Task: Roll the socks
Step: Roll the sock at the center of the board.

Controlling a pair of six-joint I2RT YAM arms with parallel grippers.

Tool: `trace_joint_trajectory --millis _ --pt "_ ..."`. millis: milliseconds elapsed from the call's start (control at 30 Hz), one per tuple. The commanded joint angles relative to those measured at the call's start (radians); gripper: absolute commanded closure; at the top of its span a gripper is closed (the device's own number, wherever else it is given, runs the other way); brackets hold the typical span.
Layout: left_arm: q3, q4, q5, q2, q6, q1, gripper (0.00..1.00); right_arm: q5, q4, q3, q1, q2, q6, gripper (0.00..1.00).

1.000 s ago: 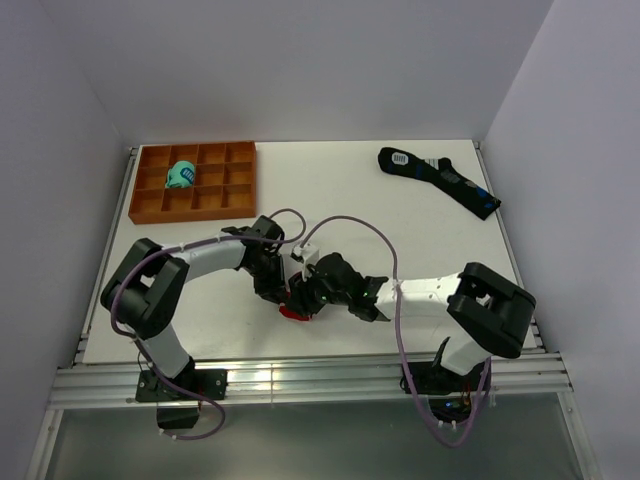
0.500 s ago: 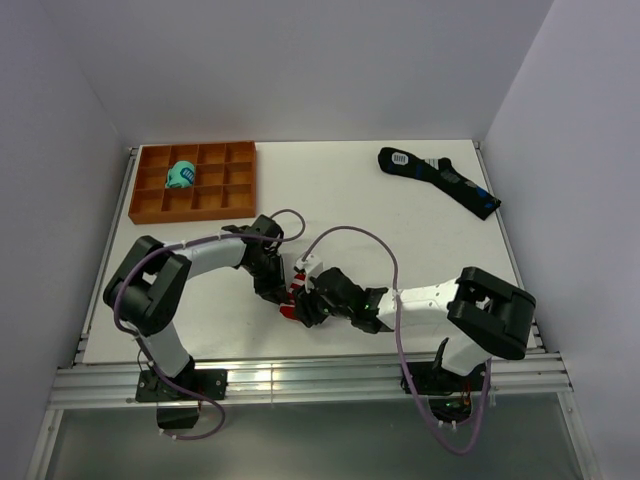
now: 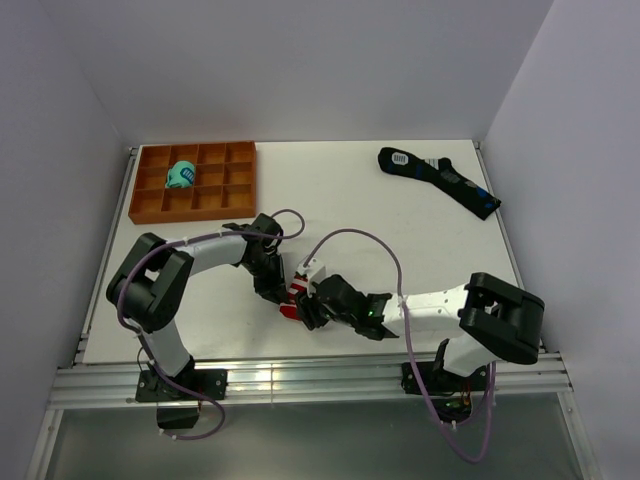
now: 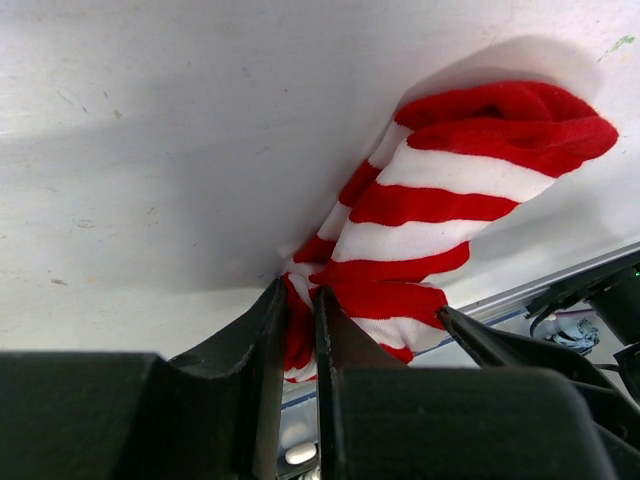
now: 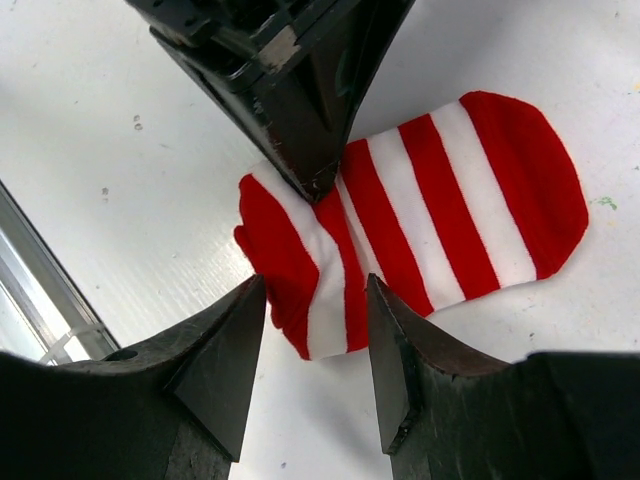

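left gripper [image 4: 303, 300] clamped on socks [image 5: 440, 200] edge | right gripper [image 5: 315, 300] apart, has dropped over socks' folded end | roll probably just starting

Sitting at the far left of the white table [image 3: 340, 190]: an orange compartment tray [image 3: 225, 195], holding a teal sock bundle [image 3: 181, 175] in a cell toward its left side. Lying diagonally near the far right corner: a long black sock [image 3: 440, 178] with blue patches, well apart from the tray.
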Motion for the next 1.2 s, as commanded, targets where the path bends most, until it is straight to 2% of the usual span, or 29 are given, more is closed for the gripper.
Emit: trace_joint_trajectory --millis 0,567,633,767,800,900,1167 --pt "-0.001 -0.016 -0.082 0.039 0.030 0.002 1.00 0.036 0.007 0.022 0.021 -0.001 -0.022 0.48" --pt "0.016 -0.022 -0.082 0.059 0.032 0.009 1.00 0.081 0.027 0.016 0.058 0.097 0.037 0.50" --pt "0.016 -0.018 -0.078 0.060 0.029 0.012 1.00 0.087 0.008 0.027 0.055 0.109 0.051 0.53" --pt "0.011 -0.015 -0.071 0.062 0.023 0.012 1.00 0.038 0.019 0.019 0.040 0.118 0.070 0.73" --pt "0.011 -0.015 -0.071 0.060 0.020 0.013 1.00 0.029 0.019 0.018 0.035 0.120 0.080 0.83" --pt "0.008 -0.007 -0.074 0.049 0.009 0.018 1.00 -0.040 0.016 0.005 0.005 0.123 0.105 0.91" --pt "-0.033 0.050 -0.090 -0.018 -0.074 0.029 1.00 -0.218 -0.024 0.001 -0.153 0.149 0.146 0.94"
